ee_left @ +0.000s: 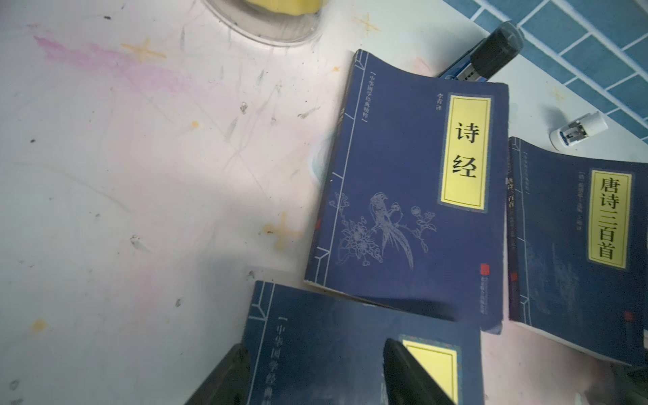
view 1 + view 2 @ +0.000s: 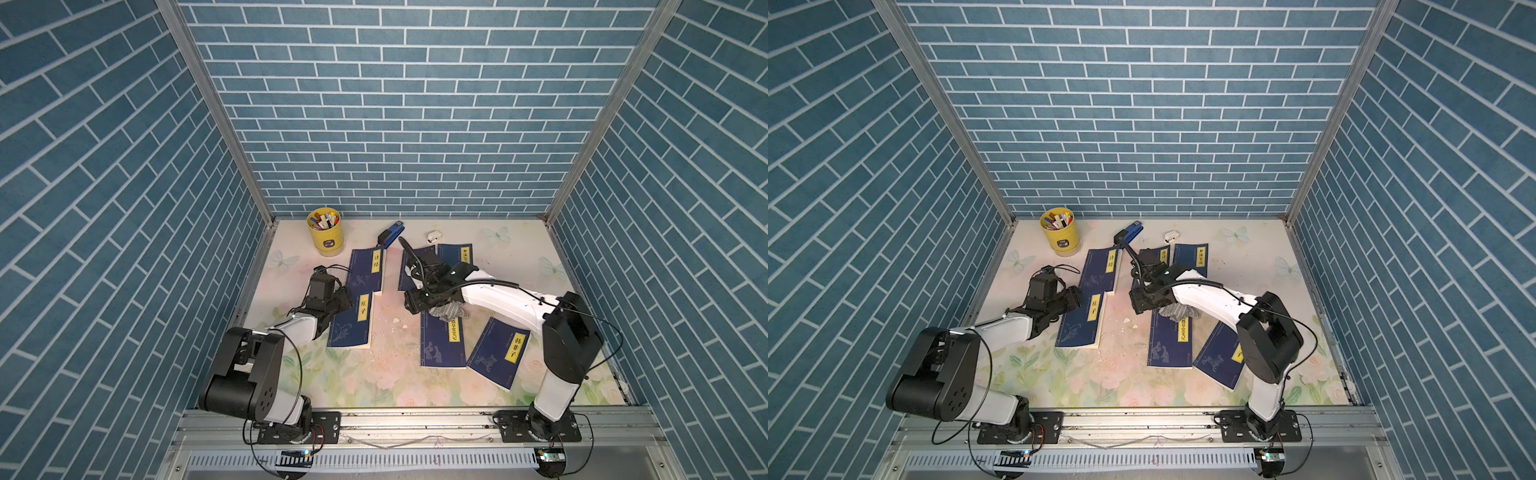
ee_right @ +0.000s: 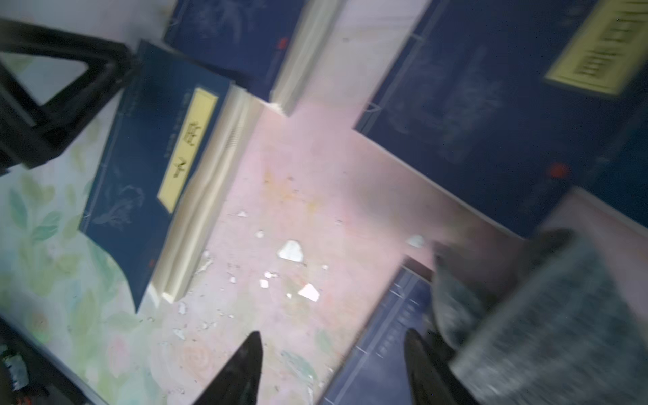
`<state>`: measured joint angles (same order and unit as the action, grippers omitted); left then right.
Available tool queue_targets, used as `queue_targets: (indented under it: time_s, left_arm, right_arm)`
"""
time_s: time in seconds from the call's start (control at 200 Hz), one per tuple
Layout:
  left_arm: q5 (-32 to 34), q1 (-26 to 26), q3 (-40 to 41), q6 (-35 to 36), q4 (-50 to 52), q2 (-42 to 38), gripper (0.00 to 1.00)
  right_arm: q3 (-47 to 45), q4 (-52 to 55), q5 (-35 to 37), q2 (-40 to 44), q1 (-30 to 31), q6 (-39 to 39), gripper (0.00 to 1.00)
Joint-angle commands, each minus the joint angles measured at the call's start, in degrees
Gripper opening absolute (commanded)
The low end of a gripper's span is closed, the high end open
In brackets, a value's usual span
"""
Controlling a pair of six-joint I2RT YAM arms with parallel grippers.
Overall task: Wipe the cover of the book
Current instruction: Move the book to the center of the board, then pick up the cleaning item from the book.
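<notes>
The book [image 2: 440, 349] lies flat on the table [image 2: 374, 386], cover up. The far end of its yellow title strip is under the grey cloth [image 2: 451, 311], which sits bunched on the book's far end. In the right wrist view the cloth [image 3: 543, 315] is blurred and lies on the outer side of one finger; whether it touches that finger cannot be told. The right gripper [image 3: 333, 333] has its jaws spread with nothing between them, one finger over the book's left edge and the other over bare table just left of the book. White scraps [image 3: 291, 250] are scattered on the table left of the book. Beyond them, well left of the book, a second book [image 2: 349, 332] lies cover up. The left gripper [image 1: 315, 345] hangs over its far end, jaws apart and gripping nothing; whether it touches that cover cannot be told. Well behind the book and to its left stand a yellow cup [image 2: 325, 235] and a stapler [image 2: 390, 233]
</notes>
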<state>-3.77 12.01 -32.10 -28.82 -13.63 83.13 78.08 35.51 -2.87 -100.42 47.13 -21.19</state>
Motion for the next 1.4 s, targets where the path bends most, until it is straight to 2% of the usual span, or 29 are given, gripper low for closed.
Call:
queue_targets:
  time_s: [0.0,0.18,0.4,1.17,1.3,1.395]
  left_arm:
    - [-0.1,1.7,-1.7,1.6,0.5,-1.7,0.71]
    - [0.9,4.3,-2.4,1.3,-0.4,-1.5,0.73]
    - [0.0,5.5,-2.8,1.4,-1.4,0.5,0.73]
    - [-0.3,5.5,-2.4,1.5,-1.9,2.5,0.73]
    - [-0.4,5.6,-2.5,1.3,-1.7,2.5,0.73]
    - [-0.3,5.6,-2.5,1.4,-1.5,2.2,0.73]
  right_arm:
    - [-1.7,7.3,8.0,3.3,-1.0,3.1,0.73]
    - [-2.9,9.6,12.1,3.5,-1.3,2.2,0.79]
    - [-4.7,8.2,16.1,0.8,-2.1,1.1,0.8]
    - [-13.6,-4.0,7.4,-4.0,-10.8,-1.1,0.8]
    - [-14.0,-5.2,5.6,-5.3,-11.7,-1.1,0.74]
    - [-14.6,-5.7,4.2,-6.0,-12.1,-1.2,0.57]
